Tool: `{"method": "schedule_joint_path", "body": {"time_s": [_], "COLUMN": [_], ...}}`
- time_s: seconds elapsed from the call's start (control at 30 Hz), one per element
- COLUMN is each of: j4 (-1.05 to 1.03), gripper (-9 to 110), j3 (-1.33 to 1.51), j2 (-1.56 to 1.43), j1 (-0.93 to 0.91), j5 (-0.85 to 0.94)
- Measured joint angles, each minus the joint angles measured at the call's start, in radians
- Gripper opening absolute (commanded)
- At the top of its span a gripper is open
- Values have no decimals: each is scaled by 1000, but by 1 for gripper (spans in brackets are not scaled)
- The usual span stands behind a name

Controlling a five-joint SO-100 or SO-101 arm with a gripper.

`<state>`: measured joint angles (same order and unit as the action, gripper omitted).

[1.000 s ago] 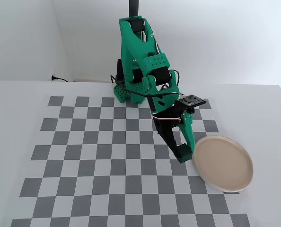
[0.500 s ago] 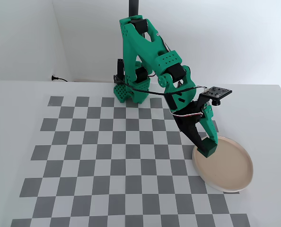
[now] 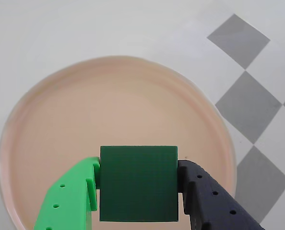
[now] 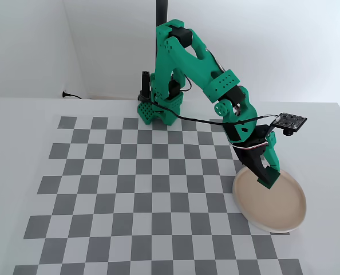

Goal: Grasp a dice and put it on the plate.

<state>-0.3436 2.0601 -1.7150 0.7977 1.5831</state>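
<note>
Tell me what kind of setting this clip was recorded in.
Probably a home or hobby robot test bench, not a factory: a white table with a printed checkerboard mat, a small green arm holding a dice over a plate, and plain white walls with a wall socket.

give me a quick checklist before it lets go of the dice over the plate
1. Dice gripped by the tool: ok, a finger presses each side in the wrist view.
2. Dice sits square between the fingers: ok, its top edge looks level.
3. Dice over the plate: ok, plate surface shows on all sides of it in the wrist view; the fixed view puts the tool over the plate's far part.
4. Landing spot free: ok for the visible plate; the part under the dice is hidden.
5. Dice touching the plate or still above it: cannot tell from either view.
6. Margin from the rim: ok, though nearer the far rim in the fixed view.
</note>
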Motion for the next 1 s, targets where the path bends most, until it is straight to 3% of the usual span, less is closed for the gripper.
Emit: {"method": "schedule_joint_path", "body": {"time_s": [0.47,1.0], "j4": [54,92], "gripper": [3,8], "j3": [-179,-181], "j2": [281,344], "j1": [14,-15], "j5": [-57,-101]}}
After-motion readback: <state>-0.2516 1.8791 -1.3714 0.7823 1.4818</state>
